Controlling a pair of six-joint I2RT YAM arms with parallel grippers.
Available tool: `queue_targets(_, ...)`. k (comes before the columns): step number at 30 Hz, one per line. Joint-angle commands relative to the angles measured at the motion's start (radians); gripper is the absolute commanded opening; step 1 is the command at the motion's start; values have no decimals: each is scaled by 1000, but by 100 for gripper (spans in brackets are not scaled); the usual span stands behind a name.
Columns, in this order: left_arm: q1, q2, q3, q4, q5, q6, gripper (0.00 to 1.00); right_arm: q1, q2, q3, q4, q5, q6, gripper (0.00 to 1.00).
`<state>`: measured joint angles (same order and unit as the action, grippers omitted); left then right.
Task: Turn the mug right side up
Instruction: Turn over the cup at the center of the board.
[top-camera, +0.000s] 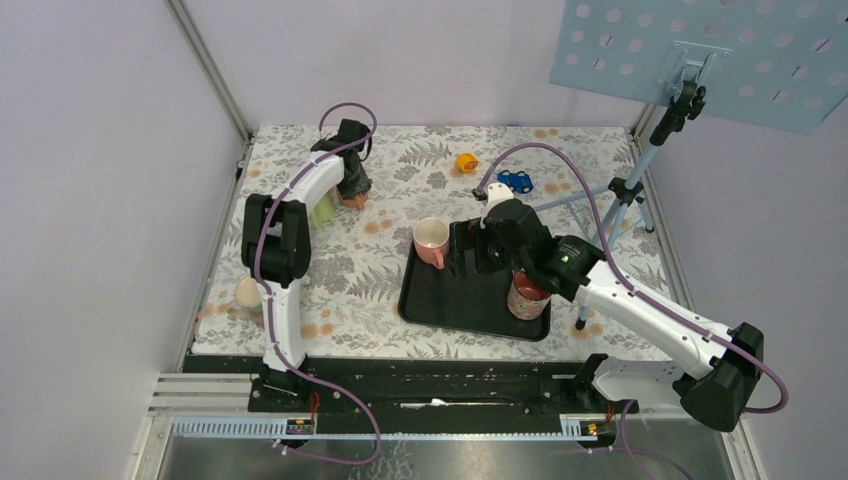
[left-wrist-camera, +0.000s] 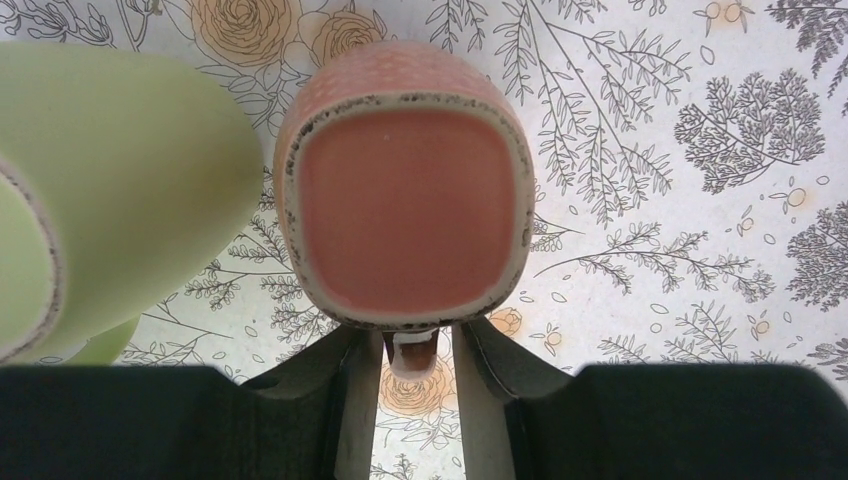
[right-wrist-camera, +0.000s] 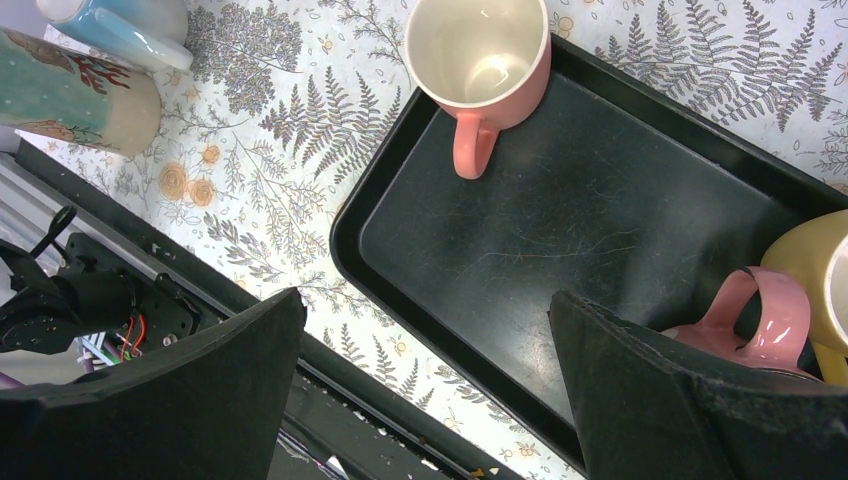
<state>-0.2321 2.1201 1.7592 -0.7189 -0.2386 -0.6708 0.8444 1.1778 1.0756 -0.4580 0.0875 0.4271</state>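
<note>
From above, your left gripper (top-camera: 352, 187) is at the inverted salmon mug (top-camera: 355, 202), far left on the surface (top-camera: 420, 160), just beside a green mug (top-camera: 322, 210). In the left wrist view the base faces you and the fingers (left-wrist-camera: 352, 400) stand part-open flanking the handle; you cannot tell whether they pinch it. Next you need a firm grip, then a lift and roll clear of the green mug. In the right wrist view, the right gripper (right-wrist-camera: 425, 315) hangs wide open and empty above the tray (right-wrist-camera: 600, 230).

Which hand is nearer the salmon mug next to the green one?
Left. The left hand is right at the salmon mug, its fingers either side of the handle. The right hand hangs open over the black tray, well across the table from it.
</note>
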Motion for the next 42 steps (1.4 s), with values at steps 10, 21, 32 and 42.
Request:
queue_targets(10,1,16,26,2,13,11,11,8,-32,-5,28,8,13,100)
queue_targets(21,-1,-127,49,16,56,33,0,8,-57,-14,53,47,34,100)
queue_targets(32,-1,-345,60,50,221,39,0,8,-71,14,126,44,76,100)
queue_targets(42,-10,-551,-49,226,544,-39,0,9,-59,31,286,-46,162,100)
